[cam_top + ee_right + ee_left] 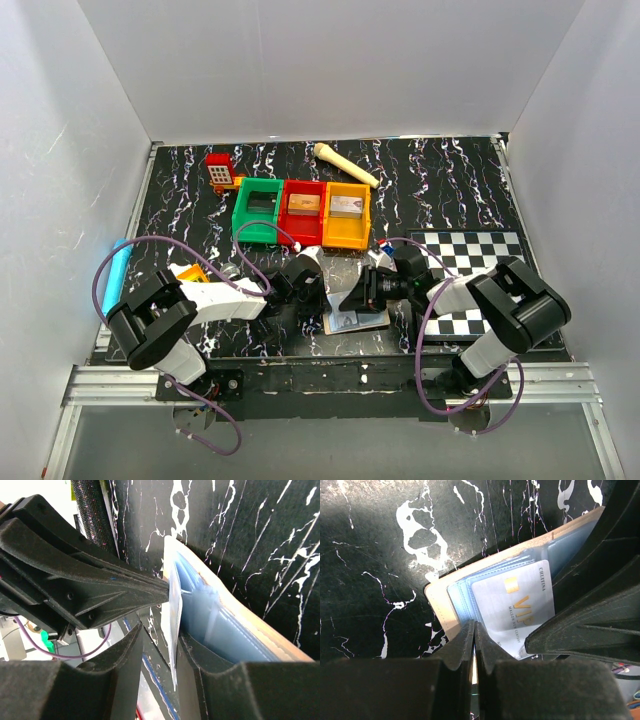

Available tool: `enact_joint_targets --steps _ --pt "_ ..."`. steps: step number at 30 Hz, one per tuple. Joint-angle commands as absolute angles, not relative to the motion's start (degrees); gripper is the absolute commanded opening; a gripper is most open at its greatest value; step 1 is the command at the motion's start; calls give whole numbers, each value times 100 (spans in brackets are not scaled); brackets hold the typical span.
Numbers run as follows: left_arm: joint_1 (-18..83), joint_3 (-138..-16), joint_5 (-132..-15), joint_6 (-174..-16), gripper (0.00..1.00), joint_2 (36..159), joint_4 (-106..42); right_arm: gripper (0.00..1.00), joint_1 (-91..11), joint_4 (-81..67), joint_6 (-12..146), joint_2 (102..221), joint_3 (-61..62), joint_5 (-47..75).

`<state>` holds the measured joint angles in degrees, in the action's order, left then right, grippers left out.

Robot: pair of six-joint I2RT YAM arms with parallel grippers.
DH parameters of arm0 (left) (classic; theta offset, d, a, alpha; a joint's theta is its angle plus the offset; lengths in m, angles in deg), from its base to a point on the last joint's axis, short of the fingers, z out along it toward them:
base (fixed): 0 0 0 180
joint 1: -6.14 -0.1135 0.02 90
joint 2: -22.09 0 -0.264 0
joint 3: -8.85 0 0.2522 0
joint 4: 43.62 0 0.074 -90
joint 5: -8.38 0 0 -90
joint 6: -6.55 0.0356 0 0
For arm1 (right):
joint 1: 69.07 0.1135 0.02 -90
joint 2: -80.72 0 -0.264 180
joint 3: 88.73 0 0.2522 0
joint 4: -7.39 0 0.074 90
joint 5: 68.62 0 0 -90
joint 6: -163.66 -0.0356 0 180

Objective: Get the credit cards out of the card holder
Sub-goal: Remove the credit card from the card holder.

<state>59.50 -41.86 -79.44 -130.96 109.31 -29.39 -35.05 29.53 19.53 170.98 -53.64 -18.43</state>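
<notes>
The card holder (358,320) lies open near the table's front edge between my two grippers. In the left wrist view its tan rim (437,602) frames a pale blue lining. A pale card (515,605) printed "VIP" sticks out of a pocket. My left gripper (474,625) is shut on the holder's near edge. In the right wrist view the card (175,610) stands edge-on between the spread fingers of my right gripper (160,630), against the right finger, beside the holder's blue pockets (225,625). The left gripper (100,590) reaches in from the left there.
Green (259,205), red (303,207) and yellow (347,210) bins stand behind the grippers. A chequered board (470,255) lies under the right arm. A cream bone-shaped object (345,164) and a red toy (220,172) lie at the back. A blue tube (118,268) lies at the left edge.
</notes>
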Motion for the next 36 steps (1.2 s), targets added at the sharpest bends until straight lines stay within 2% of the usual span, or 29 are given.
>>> enact_joint_targets --steps 1,36 --pt "5975 -4094 -8083 -13170 0 10901 -2670 38 -3584 2720 2206 16800 -5255 -1931" --pt "5922 -4200 -8083 -13258 0 11174 -2467 33 -3944 1543 2830 15939 -5352 -1878"
